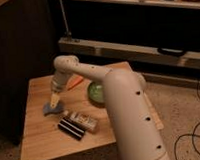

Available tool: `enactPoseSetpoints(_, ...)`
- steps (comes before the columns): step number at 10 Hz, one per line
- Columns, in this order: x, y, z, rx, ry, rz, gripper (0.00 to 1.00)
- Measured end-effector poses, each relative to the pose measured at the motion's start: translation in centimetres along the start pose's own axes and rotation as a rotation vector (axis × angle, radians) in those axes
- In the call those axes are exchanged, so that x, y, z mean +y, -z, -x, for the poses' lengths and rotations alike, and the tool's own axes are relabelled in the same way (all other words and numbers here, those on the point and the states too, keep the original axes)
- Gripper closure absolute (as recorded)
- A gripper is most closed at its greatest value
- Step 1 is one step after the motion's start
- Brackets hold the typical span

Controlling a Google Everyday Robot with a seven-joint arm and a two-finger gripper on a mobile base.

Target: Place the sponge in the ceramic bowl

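The sponge (51,108), a small flat blue-grey pad, lies on the wooden table (41,137) left of centre. My gripper (54,101) hangs at a slant over it, its tip above the sponge's top surface. The ceramic bowl (94,90), green and shallow, sits to the right of the sponge, partly hidden behind my white arm (119,103).
An orange object (75,83) lies behind the gripper toward the bowl. A black-and-white striped box (71,128) and a pale packet (84,120) lie in front of the sponge. The table's left edge meets a dark cabinet (17,48); a cable (193,138) lies on the floor at right.
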Motion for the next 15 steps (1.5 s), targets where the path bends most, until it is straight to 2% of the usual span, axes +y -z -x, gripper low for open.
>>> enactPoseSetpoints(2,0.2,-1.0,-0.5,0.025,0.011,-0.060,0.20)
enactPoseSetpoints(3,0.0,-1.6,-0.5,0.031,0.011,-0.075,0.20)
enactPoseSetpoints(9,-0.9,-4.4,-0.4,0.049,0.025,-0.037,0.20)
enactPoseSetpoints(11,-0.9,-5.3,-1.2,0.064,0.029,-0.031,0.20)
enactPoseSetpoints(12,-1.0,-5.7,-1.6,0.067,0.026,-0.028,0.25)
enactPoseSetpoints(13,-1.0,-5.8,-1.8,0.070,0.026,-0.025,0.34)
enactPoseSetpoints(15,-1.0,-6.0,-2.0,0.083,0.029,-0.014,0.56)
